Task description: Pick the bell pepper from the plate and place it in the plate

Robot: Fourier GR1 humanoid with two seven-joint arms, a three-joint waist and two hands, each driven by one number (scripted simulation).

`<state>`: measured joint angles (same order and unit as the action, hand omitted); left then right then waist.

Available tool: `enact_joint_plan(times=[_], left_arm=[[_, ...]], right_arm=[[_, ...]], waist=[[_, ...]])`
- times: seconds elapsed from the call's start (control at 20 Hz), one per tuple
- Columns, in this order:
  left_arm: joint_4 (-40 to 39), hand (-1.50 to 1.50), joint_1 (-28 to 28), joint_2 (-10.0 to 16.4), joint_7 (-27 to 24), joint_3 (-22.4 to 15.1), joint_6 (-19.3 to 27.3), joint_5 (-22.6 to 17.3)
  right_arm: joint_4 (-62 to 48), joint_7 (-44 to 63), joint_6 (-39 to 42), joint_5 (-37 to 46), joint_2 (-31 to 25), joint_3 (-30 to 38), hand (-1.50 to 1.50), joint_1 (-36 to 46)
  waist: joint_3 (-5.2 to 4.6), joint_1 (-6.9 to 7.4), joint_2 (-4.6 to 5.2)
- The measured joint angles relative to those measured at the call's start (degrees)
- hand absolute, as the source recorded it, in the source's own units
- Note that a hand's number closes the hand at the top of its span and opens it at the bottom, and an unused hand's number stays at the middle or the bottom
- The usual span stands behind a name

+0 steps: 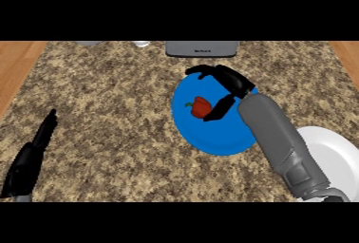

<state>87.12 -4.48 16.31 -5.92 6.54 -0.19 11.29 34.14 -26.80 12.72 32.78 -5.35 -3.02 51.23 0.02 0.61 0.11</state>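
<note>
Lower right, a white plate (336, 152) sits beside the blue plate (217, 142), where the red bell pepper (201, 107) lies. Above it the right robot hand (235, 83) hovers spread open, holding nothing, its thumb just right of the pepper. At the left edge the left robot hand (32, 152) rests, fingers straight.

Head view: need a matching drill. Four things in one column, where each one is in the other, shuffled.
Things:
1. bell pepper
2. white plate
3. left hand
4. right hand

Places:
a. at the view's lower-right edge
b. at the lower-left edge, resting, fingers up
c. lying on the blue plate
d. over the blue plate's far side, thumb beside the pepper

Pairs: 1-c, 2-a, 3-b, 4-d
</note>
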Motion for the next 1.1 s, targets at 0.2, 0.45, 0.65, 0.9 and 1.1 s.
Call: enact_joint_plan(times=[0.2,0.45,0.65,0.9,1.1], left_arm=[[0.1,0.0,-0.6,-0.1,-0.7,0.2,-0.1,0.1],[-1.1,0.0,0.4,-0.6,-1.4,-0.1,0.3,0.8],[-0.7,0.0,0.9,-0.1,-1.1,0.4,-0.8,0.0],[-1.5,0.0,2.6,-0.8,-1.0,-0.5,-0.5,0.9],[-1.5,0.0,3.1,-1.0,-1.2,-0.9,-0.8,1.0]], right_arm=[[-0.5,1.1,-0.6,-5.3,0.1,6.1,-1.5,1.3],[-4.2,2.0,1.2,-11.2,-5.0,13.9,-1.5,3.7],[-8.7,-0.7,6.7,-16.4,-10.4,19.6,-1.5,4.3],[-14.6,-6.0,13.0,-19.4,-17.5,23.7,-1.5,5.0],[-16.7,-10.0,15.2,-19.4,-22.3,24.4,-1.5,4.2]], waist=[[0.0,0.08,0.04],[0.01,0.43,0.32],[0.07,1.04,0.62],[0.14,2.17,1.28],[0.21,2.98,1.7]])
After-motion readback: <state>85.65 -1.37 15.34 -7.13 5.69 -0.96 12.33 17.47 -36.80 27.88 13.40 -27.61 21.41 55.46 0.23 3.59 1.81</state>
